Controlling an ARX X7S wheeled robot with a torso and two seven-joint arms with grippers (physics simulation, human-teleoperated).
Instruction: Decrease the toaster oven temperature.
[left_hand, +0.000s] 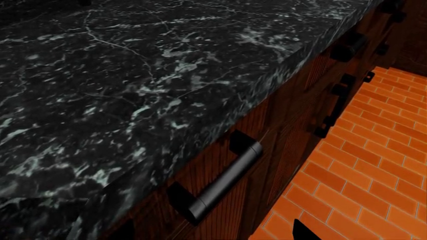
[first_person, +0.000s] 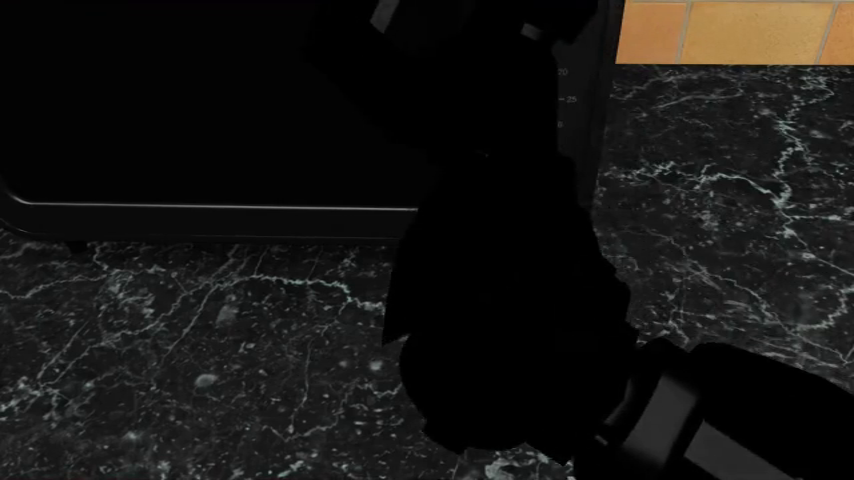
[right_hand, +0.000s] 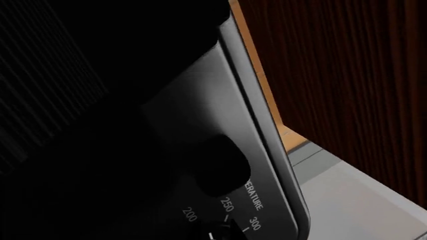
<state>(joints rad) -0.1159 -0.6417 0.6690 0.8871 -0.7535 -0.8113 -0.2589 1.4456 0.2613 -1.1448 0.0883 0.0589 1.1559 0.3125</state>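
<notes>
The toaster oven (first_person: 200, 110) is a large black box at the back of the counter, and it fills the left of the head view. My right arm (first_person: 494, 300) reaches up to its control panel (first_person: 577, 100) and hides the gripper there. The right wrist view sits very close to the panel (right_hand: 220, 115). It shows a round black knob (right_hand: 220, 170) and, at the frame's edge, the temperature dial (right_hand: 213, 235) with white marks 200, 250 and 300. My right fingertips show close together by the dial. My left gripper (left_hand: 213, 236) is over the counter edge, with both fingertips (left_hand: 303, 232) showing and the jaws apart and empty.
The black marble counter (first_person: 721, 200) carries the oven. Orange wall tiles (first_person: 734, 30) are behind it. Below the counter edge (left_hand: 280, 65) are dark wood drawers with black bar handles (left_hand: 223, 182) and an orange brick floor (left_hand: 373, 165). A wood cabinet (right_hand: 347, 75) stands beside the oven.
</notes>
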